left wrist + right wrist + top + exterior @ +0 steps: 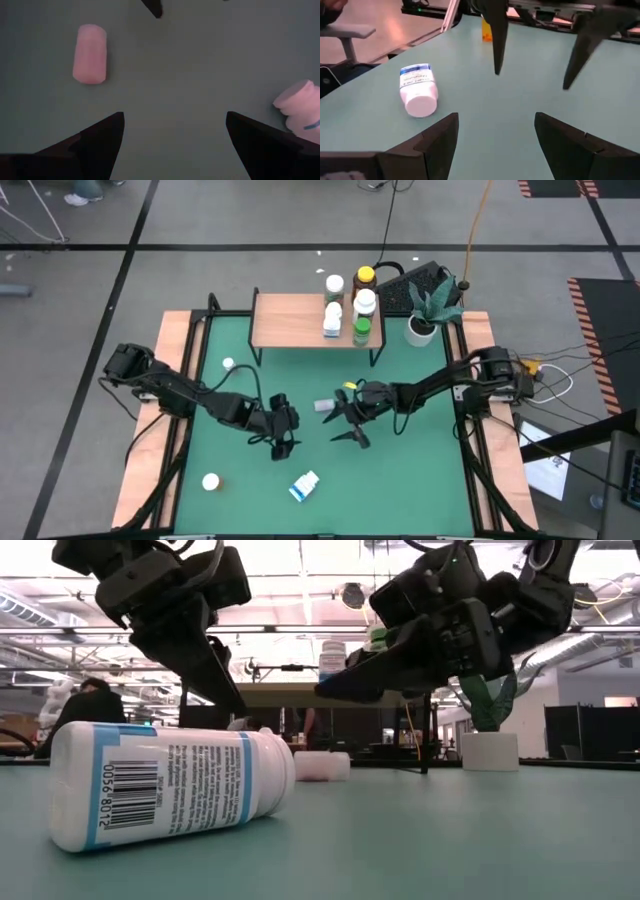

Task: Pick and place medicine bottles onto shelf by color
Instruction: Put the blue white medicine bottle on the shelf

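Both grippers hover open over the middle of the green table, touching nothing. My left gripper (pixel 283 446) (pixel 172 117) points down at bare mat. My right gripper (pixel 346 422) (pixel 495 117) faces it from the right. A small white bottle (pixel 325 406) (pixel 90 54) lies on its side just beside the right gripper's far finger. A blue-labelled bottle (pixel 304 486) (pixel 419 90) (pixel 170 785) lies on its side nearer the front edge. The wooden shelf (pixel 295 320) stands at the back, with several bottles upright on its right end, among them a green one (pixel 361 332) and an amber one (pixel 366 277).
A white plant pot (pixel 420 330) stands right of the shelf. A small white bottle (pixel 228 364) sits at the far left of the mat and an orange one (pixel 211 481) with a white cap at the near left. Wooden rails (pixel 178 380) border the table's sides.
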Robot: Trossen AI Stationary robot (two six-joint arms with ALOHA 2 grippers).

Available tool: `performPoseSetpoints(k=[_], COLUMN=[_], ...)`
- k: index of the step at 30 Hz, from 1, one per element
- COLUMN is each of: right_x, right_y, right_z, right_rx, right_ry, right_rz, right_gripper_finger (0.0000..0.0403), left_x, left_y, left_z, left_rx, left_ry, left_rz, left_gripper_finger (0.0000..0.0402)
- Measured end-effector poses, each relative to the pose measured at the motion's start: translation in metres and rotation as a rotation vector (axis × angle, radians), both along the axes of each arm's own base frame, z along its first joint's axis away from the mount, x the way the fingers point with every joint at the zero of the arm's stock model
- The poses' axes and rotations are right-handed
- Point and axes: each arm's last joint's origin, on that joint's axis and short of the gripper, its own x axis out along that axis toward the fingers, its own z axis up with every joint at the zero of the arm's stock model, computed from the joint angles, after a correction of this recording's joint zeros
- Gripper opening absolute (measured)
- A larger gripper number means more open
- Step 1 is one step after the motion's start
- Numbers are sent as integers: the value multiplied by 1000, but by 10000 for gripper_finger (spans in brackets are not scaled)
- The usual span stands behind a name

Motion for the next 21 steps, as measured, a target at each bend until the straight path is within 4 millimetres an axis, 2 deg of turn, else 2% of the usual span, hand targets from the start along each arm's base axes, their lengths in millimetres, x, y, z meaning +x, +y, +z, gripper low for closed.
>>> performPoseSetpoints(k=[5, 10, 15, 21], right_x=[18, 28, 39, 57], right_y=[-1, 28, 54, 76], right_z=[7, 10, 9, -7], right_rx=[63, 115, 102, 163], right_ry=[-12, 10, 3, 97], right_rz=[63, 137, 162, 174], right_gripper_finger=[257, 258, 258, 258], left_x=[1, 0, -5, -8], left_y=[4, 1, -7, -15], left_z=[0, 0, -2, -3], left_rx=[-55, -110, -84, -80], left_ry=[2, 1, 35, 45], left_rz=[70, 117, 57, 27], left_gripper_finger=[351, 351, 351, 351])
